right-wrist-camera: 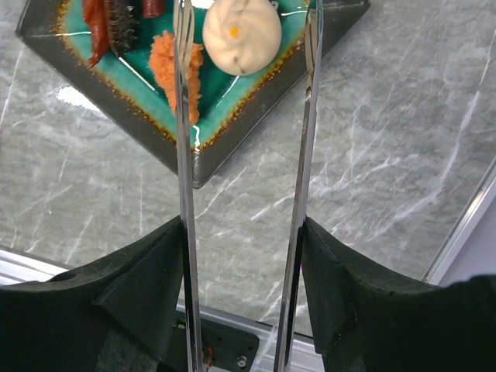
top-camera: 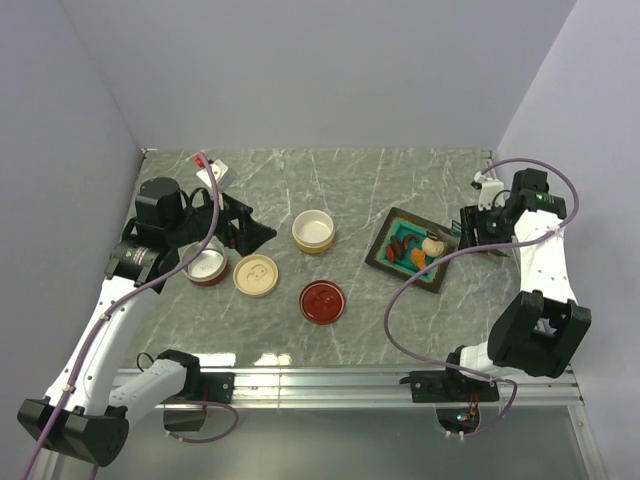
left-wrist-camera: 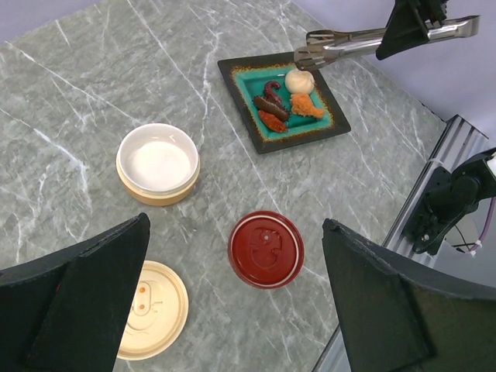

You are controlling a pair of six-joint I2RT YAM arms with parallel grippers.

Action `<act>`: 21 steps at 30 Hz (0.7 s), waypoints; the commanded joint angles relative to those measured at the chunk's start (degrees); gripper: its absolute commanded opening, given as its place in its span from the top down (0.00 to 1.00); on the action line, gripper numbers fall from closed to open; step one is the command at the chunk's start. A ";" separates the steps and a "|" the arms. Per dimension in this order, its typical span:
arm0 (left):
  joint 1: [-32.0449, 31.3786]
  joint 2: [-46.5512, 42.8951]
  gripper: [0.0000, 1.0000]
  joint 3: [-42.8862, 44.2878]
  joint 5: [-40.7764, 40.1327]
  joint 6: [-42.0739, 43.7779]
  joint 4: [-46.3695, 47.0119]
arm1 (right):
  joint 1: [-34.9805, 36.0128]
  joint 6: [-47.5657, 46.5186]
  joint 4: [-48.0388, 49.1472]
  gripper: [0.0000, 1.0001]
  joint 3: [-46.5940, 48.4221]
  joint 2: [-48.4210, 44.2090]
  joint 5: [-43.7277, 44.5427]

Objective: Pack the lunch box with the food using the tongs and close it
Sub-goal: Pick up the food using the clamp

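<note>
The food lies on a dark square plate with a teal centre: a white bun, an orange piece and brown pieces. My right gripper is partly open on the silver tongs, one finger pressing each arm. The tongs stand spread, tips either side of the bun. The lunch box parts sit mid-table: a cream bowl, a cream lid, a red lid and a red container. My left gripper hangs open above the lids, holding nothing.
A metal rail runs along the near table edge. Grey walls close in the back and both sides. My left wrist camera with its red plug hangs near the far left corner. Cables loop from the right arm over the table.
</note>
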 commanded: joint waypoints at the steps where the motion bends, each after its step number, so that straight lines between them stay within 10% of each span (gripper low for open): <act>1: 0.30 -1.06 0.01 1.16 1.03 0.53 0.18 | -0.22 0.69 3.19 0.35 -0.68 0.59 0.82; 21: 0.30 -1.50 0.01 -0.78 -0.38 2.73 -0.43 | 3.56 1.13 7.32 0.35 -5.95 2.44 3.54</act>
